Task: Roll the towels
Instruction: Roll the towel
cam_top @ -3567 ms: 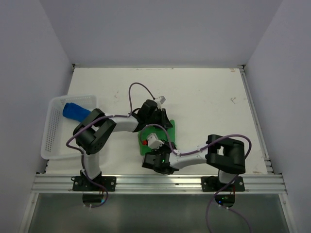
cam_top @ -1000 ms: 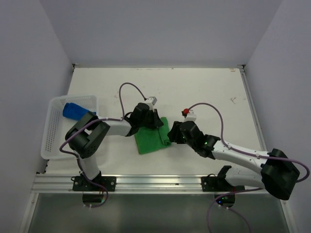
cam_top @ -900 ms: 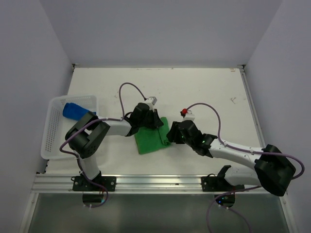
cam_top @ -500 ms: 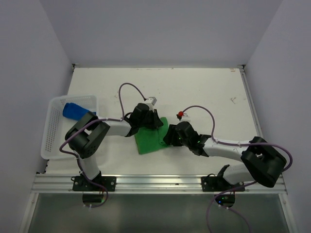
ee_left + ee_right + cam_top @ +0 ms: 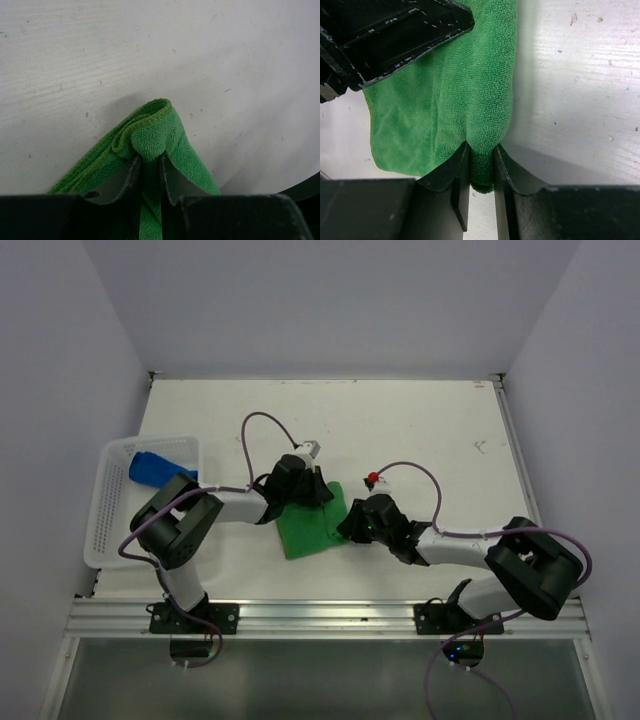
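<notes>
On white table [image 5: 420, 430]; plush green towel [image 5: 310, 530]

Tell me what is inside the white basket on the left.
A blue towel lies at the far end of the basket. The near left part shows bare mesh. The left arm covers the near right corner, so what lies there cannot be seen.

Green towel [image 5: 308, 532]: far edge under left gripper [image 5: 315, 498], right edge under right gripper [image 5: 347, 525]; in left wrist view, near part hidden behind jaws. Blue towel [image 5: 150, 468]: folds too small to tell.
</notes>
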### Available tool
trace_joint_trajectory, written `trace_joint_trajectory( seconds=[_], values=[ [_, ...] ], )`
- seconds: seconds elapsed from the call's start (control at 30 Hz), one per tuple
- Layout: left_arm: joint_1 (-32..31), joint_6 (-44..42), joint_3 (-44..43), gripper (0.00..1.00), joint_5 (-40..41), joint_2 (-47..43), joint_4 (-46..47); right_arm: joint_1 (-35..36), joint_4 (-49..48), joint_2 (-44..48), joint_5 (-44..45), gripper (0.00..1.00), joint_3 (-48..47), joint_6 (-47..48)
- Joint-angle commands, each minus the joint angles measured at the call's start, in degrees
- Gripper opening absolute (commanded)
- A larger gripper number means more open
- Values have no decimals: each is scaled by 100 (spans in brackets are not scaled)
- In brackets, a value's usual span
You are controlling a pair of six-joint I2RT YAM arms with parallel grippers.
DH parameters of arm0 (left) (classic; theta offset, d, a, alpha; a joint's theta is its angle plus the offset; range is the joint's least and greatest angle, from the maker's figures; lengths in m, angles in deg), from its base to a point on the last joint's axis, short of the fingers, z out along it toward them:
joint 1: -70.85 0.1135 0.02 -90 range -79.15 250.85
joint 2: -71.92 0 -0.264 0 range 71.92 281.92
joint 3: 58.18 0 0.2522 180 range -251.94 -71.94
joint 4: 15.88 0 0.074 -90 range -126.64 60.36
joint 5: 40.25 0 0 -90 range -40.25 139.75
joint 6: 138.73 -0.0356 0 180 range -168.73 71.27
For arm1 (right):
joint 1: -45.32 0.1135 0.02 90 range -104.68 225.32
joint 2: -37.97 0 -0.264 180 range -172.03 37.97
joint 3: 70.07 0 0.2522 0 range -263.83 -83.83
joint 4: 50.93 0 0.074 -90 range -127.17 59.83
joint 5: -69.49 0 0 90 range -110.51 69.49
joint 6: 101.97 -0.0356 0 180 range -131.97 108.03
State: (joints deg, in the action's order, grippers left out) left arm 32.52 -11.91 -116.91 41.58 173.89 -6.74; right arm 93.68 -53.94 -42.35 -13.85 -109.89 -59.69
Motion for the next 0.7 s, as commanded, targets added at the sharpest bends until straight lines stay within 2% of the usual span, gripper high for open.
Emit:
trace_joint_trajectory(
  seconds=[0.0, 0.2, 0.23, 0.27, 0.37, 0.53, 0.67],
  values=[
    [18, -166, 129, 0, 377, -186, -337, 7, 236, -46, 64, 20, 31, 140],
    [18, -227, 94, 0, 465, -319, -549, 7, 315, -37, 160, 4, 5, 219],
    [18, -236, 85, 5, 456, -318, -575, 7, 411, -46, 178, 1, -56, 281],
    [27, -263, 76, 14, 465, -318, -602, 16, 481, -46, 178, 0, -109, 403],
    [44, -263, 15, 23, 535, -371, -751, 85, 877, -20, 309, 0, -285, 693],
    [88, -456, -301, 37, 790, -599, -1365, 323, 1509, 191, 1039, 0, -478, 1019],
    [132, -588, -468, 45, 1124, -915, -1762, 622, 1660, 174, 1347, 0, -628, 1239]
  ],
)
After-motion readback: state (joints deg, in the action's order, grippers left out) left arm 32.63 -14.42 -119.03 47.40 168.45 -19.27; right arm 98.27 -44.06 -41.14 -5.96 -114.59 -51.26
